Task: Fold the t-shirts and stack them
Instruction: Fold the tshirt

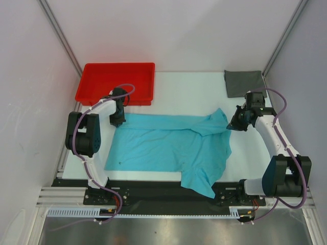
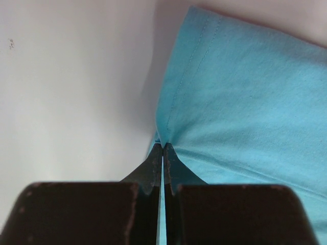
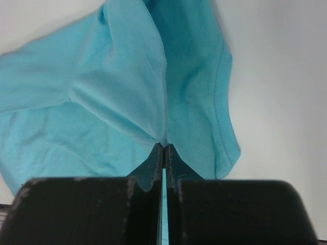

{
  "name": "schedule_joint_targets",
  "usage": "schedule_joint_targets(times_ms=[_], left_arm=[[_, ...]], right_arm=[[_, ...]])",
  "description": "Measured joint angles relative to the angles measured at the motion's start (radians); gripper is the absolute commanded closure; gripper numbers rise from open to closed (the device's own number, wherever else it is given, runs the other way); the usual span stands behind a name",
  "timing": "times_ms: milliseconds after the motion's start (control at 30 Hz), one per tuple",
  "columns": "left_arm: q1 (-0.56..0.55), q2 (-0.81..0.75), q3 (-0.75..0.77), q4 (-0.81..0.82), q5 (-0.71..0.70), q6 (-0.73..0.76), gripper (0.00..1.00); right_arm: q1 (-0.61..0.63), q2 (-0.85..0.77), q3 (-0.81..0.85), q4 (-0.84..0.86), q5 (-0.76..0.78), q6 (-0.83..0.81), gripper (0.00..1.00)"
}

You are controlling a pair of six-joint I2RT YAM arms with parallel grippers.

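my left tool (image 2: 163,146) is pinching the teal t-shirt (image 1: 163,148) at its far-left corner, right tool (image 3: 163,146) pinching a bunched fold, grey t-shirt (image 1: 244,83) folded far right

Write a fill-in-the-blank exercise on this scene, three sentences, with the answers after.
The left gripper and the right gripper are each ____ on the turquoise t-shirt.
The folded dark grey t-shirt lies at the far ____ corner of the table.
The tray beyond the left gripper is ____.
Missing words: shut; right; red.
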Motion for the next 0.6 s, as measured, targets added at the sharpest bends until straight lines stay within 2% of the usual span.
schedule_joint_targets(times_ms=[600], left_arm=[[0.0, 0.001, -0.016, 0.003, 0.004, 0.0, 1.0]], right_arm=[[-0.004, -0.029, -0.082, -0.003, -0.036, 0.028, 1.0]])
